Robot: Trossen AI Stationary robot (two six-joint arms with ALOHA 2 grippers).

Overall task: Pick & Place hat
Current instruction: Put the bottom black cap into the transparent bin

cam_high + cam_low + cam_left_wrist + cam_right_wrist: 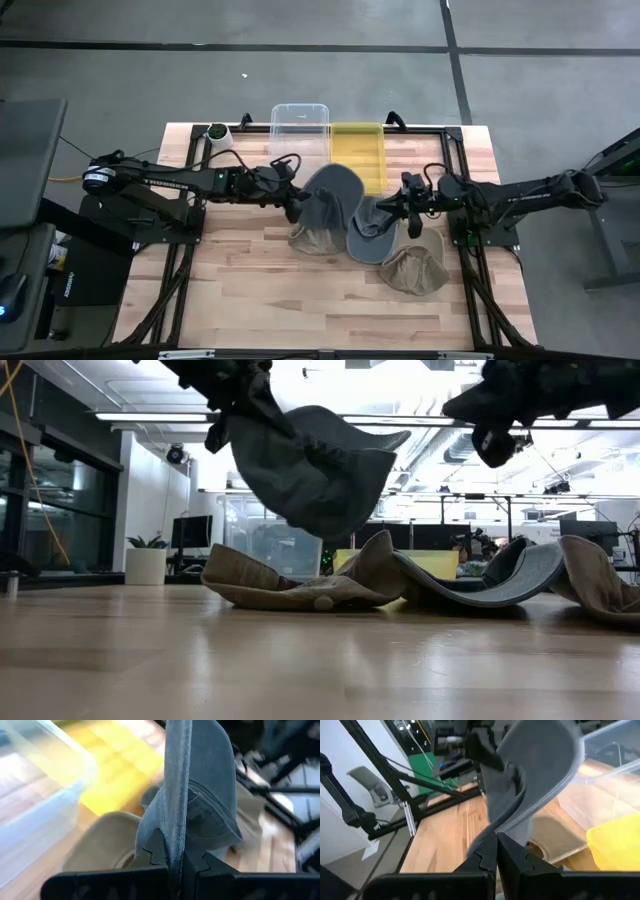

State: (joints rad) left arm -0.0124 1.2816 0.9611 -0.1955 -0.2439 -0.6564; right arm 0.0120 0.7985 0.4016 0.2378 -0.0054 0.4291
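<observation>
Left gripper (297, 206) is clamped on the brim of the grey hat (330, 195), which is held hanging above the table, near the yellow bin (359, 152) lying just beyond, while the right gripper (396, 208), fingers closed, is held nearby.

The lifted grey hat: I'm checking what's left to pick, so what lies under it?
Under the grey hat in the left gripper lies a tan hat on the table. The high view hides most of it.
</observation>
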